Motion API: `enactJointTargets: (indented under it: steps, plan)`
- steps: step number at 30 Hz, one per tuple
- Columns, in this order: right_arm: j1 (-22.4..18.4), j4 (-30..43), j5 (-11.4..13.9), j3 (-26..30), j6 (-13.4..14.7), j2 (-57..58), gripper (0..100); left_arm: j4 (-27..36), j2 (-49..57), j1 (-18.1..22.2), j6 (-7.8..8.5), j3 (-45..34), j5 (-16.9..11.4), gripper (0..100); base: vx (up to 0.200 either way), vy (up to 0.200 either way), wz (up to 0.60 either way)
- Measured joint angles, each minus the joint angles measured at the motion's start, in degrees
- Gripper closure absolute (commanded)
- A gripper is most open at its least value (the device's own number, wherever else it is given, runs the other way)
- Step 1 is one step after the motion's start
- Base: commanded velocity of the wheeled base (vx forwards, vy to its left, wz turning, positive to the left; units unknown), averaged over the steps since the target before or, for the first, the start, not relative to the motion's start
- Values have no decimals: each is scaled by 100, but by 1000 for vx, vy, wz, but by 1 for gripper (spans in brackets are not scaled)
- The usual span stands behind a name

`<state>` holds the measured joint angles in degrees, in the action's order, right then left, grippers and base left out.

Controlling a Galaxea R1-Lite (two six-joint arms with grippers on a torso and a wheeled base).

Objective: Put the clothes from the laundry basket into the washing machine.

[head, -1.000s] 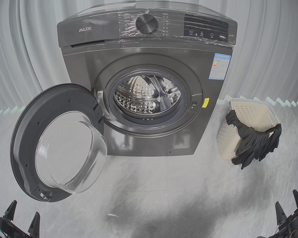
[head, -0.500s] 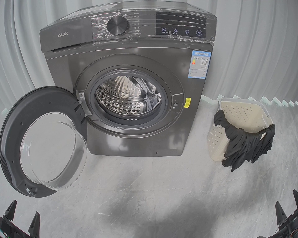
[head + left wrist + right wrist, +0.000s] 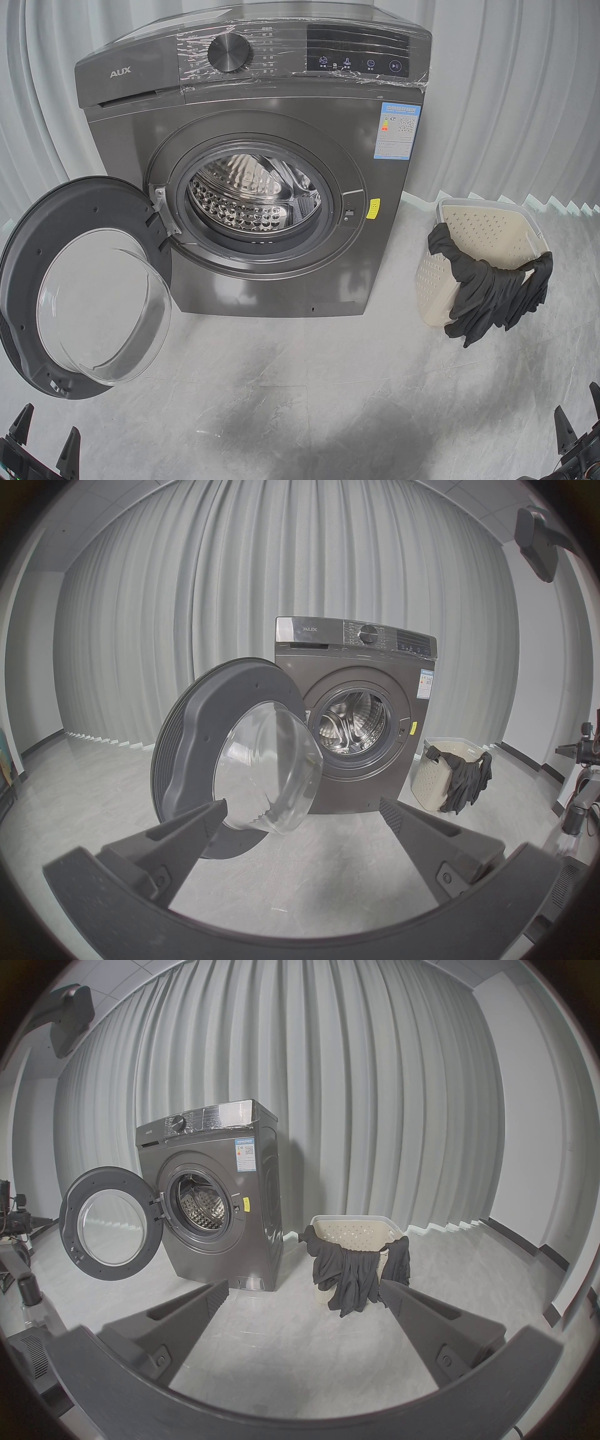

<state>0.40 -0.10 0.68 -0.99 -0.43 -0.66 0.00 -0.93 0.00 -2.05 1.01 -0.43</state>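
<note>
Curtain: pale pleated drapes [image 3: 512, 94] hang from ceiling to floor, well ahead of the left gripper [image 3: 301, 805] and right gripper [image 3: 303, 1285].
Floor: glossy grey marbled tiles [image 3: 350, 387] under and ahead of both.
Wall: plain white wall [image 3: 531, 1116], dark skirting [image 3: 514, 1235] at its foot.
Ceiling: white panels [image 3: 94, 517].
Light: soft, even.

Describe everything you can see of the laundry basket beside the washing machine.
The laundry basket is cream, plastic-looking, its walls perforated with small holes under a paler rim. It stands upright on the grey floor, to the robot's right of the washing machine and apart from it. A black garment drapes over its front rim, hanging down outside.
</note>
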Motion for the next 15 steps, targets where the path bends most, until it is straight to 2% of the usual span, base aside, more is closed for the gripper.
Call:
enactJointTargets:
  steps: [10,15]
  plan:
    - [0,2,5,-2,0,-7,0,0,0,0,2,0,-1,0,0,-200,0]
    - [1,2,0,-2,0,-7,0,0,0,0,63,0,0,0,0,-200,0]
